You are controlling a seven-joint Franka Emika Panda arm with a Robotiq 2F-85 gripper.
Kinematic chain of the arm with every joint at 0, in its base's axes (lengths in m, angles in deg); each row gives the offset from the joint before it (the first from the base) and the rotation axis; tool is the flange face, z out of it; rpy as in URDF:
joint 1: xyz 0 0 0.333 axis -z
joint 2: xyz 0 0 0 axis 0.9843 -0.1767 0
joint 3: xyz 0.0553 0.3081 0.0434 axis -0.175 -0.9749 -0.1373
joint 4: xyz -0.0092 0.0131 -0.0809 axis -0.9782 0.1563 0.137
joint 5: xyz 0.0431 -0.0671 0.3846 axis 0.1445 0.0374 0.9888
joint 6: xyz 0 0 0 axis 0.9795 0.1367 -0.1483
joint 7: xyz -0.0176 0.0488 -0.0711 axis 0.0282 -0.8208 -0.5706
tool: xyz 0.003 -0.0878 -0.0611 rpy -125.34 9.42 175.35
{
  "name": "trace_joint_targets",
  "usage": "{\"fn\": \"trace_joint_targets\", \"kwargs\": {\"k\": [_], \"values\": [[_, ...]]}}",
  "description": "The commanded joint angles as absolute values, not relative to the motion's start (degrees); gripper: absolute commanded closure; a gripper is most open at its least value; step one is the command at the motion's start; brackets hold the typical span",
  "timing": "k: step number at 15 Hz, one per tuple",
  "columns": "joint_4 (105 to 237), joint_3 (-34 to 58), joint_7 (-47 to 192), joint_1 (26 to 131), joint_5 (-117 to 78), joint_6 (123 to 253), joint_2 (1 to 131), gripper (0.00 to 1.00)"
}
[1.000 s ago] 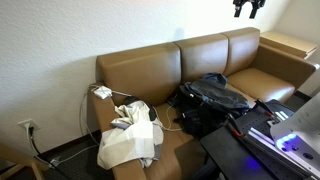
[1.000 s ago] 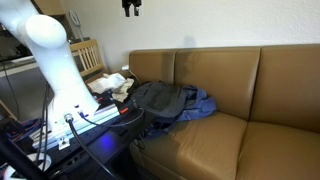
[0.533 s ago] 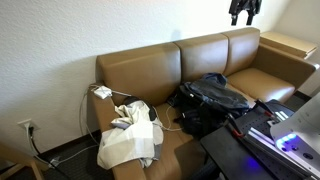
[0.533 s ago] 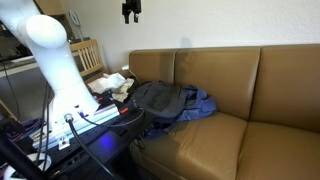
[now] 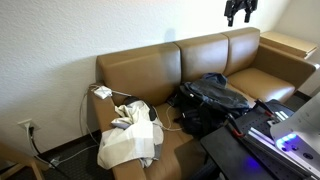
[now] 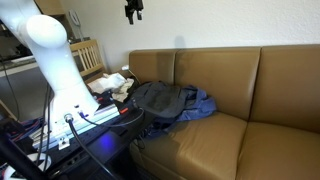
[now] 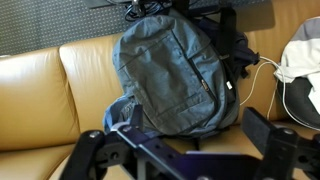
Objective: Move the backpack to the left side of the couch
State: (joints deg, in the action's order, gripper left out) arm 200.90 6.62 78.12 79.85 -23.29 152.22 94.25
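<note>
your pincer point(image 5: 238, 10) hangs high above the couch point(image 5: 150, 68), well apart from everything. the wrist view shows its jaws spread wide with nothing between them. reading an exterior view left to right, a white cloth bundle point(image 5: 128, 138) fills the left seat, the backpack point(image 5: 214, 95) slumps on the middle seat, and then comes bare cushion. expect the backpack to be soft and saggy, likely with some weight. a pinch on the flat grey panel would probably just bunch the fabric, so aim for a strap or the top loop among the dark webbing. i can't make out which is which from here. a white cable point(image 7: 262, 72) runs just beside the webbing and could snag.
</note>
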Motion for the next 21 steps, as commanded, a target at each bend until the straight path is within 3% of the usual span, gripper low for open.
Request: {"fn": "trace_joint_targets", "kwargs": {"k": [1,12,21], "values": [[200.76,6.50,78.16,79.97,-23.26,152.12,94.75,0.00],[202.05,11.26,75.92,82.00,-14.64,154.08,96.73,0.00],[192.83,11.13,63.53,80.84,-9.22,142.89,75.70,0.00]]}}
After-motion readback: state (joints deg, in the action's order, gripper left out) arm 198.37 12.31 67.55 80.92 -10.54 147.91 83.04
